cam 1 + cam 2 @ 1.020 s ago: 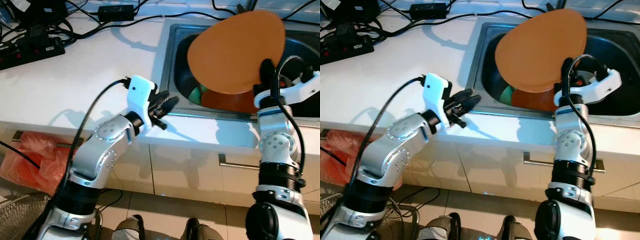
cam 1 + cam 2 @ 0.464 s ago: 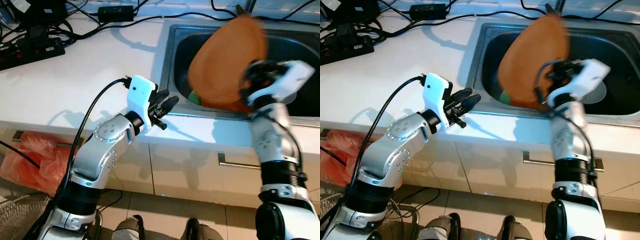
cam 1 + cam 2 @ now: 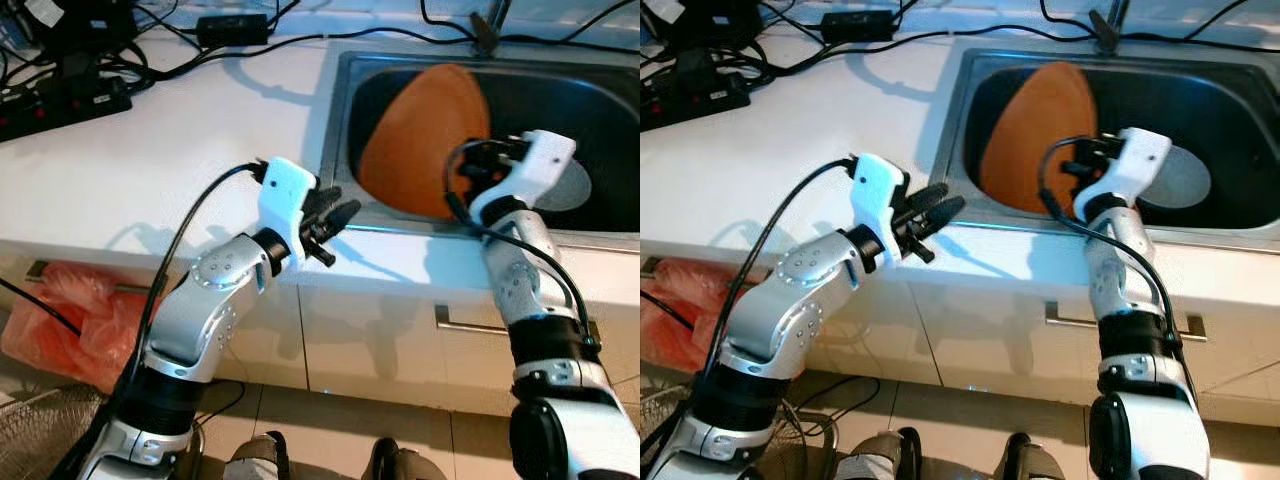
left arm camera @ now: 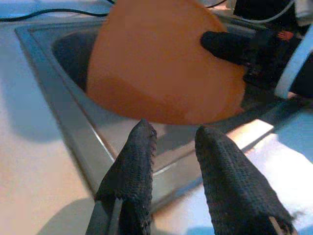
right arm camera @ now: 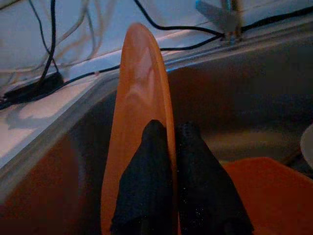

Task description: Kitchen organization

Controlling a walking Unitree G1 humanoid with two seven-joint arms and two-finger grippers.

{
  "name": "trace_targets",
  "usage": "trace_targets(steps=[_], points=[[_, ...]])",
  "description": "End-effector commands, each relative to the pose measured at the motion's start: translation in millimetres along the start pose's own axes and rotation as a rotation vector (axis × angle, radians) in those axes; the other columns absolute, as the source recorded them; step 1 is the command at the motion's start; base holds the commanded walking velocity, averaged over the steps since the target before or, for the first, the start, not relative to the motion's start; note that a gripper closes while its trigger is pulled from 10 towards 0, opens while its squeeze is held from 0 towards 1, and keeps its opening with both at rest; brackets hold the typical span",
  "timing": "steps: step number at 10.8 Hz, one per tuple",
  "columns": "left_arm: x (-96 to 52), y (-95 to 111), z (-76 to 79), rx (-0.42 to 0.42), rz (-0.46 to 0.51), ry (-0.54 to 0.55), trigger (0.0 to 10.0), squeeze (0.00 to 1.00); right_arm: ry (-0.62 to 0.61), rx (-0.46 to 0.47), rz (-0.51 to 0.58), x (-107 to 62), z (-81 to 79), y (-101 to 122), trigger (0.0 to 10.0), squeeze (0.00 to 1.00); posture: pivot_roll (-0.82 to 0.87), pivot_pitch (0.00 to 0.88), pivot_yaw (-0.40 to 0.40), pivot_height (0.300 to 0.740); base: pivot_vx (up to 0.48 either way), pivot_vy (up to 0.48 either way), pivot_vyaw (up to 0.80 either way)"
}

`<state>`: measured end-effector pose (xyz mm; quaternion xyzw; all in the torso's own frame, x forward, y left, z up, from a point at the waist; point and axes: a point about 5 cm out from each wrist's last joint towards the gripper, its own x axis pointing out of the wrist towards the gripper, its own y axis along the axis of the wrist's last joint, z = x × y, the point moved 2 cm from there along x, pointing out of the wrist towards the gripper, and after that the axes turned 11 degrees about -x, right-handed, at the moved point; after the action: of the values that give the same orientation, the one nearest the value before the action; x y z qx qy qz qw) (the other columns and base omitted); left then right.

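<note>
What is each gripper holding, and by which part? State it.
The right gripper pinches the orange plate by its rim, on edge in the sink. The left gripper holds nothing.

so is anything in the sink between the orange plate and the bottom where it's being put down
Yes. The right hand holds the orange plate on edge inside the sink, and another orange item lies on the sink floor beside it. A pale disc lies further right.

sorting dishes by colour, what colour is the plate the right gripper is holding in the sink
Orange. The plate, pinched on edge by the right gripper, shows best in the left eye view.
</note>
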<state>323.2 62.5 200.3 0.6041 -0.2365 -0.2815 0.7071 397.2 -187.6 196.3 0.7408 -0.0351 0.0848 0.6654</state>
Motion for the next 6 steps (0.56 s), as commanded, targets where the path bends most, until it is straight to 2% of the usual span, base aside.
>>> trace_targets(steps=[1,3,4,5,6], points=[[-0.7,-3.6,4.8,0.013,-0.015,-0.029,10.0,0.0,0.022,-0.034,0.065,6.5,-1.6,18.9,10.0,0.0,0.16,0.153,0.03,0.74,0.0,0.0,0.0],[-1.5,-6.1,9.4,0.021,-0.03,-0.061,10.0,0.0,0.064,-0.079,0.025,9.0,-8.0,11.1,10.0,0.0,0.17,0.15,0.029,0.74,0.0,0.0,0.0],[-1.9,-6.1,8.8,0.023,-0.03,-0.058,10.0,0.0,0.072,-0.073,0.022,9.7,-10.2,9.8,10.0,0.0,0.17,0.149,0.028,0.74,0.0,0.0,0.0],[-2.0,-5.9,8.6,0.023,-0.029,-0.056,10.0,0.0,0.076,-0.07,0.019,10.2,-11.4,9.2,10.0,1.0,0.17,0.152,0.027,0.74,0.0,0.0,0.0],[-2.1,-6.0,8.7,0.021,-0.029,-0.055,10.0,0.0,0.079,-0.072,0.018,10.7,-12.1,9.0,10.0,1.0,0.17,0.155,0.025,0.74,0.0,0.0,0.0]])
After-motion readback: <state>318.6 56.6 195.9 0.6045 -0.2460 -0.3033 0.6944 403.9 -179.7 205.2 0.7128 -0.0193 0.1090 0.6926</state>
